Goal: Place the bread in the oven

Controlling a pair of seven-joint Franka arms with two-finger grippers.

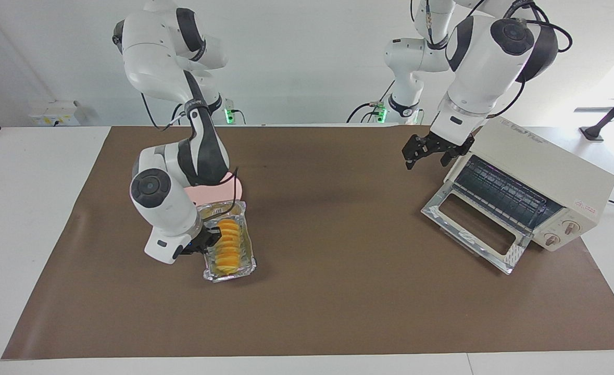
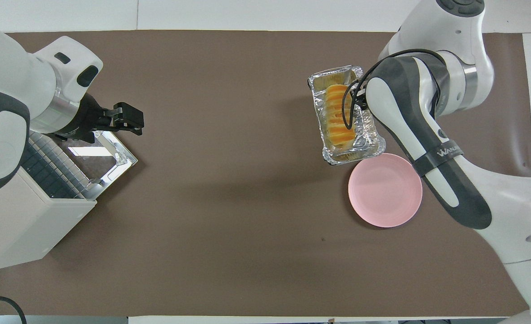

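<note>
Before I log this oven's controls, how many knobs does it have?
2. Both sit on the oven's front panel beside the open glass door: one knob above, the other knob just below. None appears hidden.

I count one bread (image 1: 227, 246) loaf, one foil tray (image 1: 245, 260), one pink plate (image 2: 384, 190) and one oven (image 1: 538, 179) with two knobs (image 1: 571, 227) on my brown surface (image 1: 338, 302). I have two arms, each ending in one gripper: the left gripper (image 1: 429, 151) and the right gripper (image 1: 202, 244).

Foil tray (image 1: 248, 245), pink plate (image 2: 385, 190) near it, brown mat (image 1: 338, 291)
</note>
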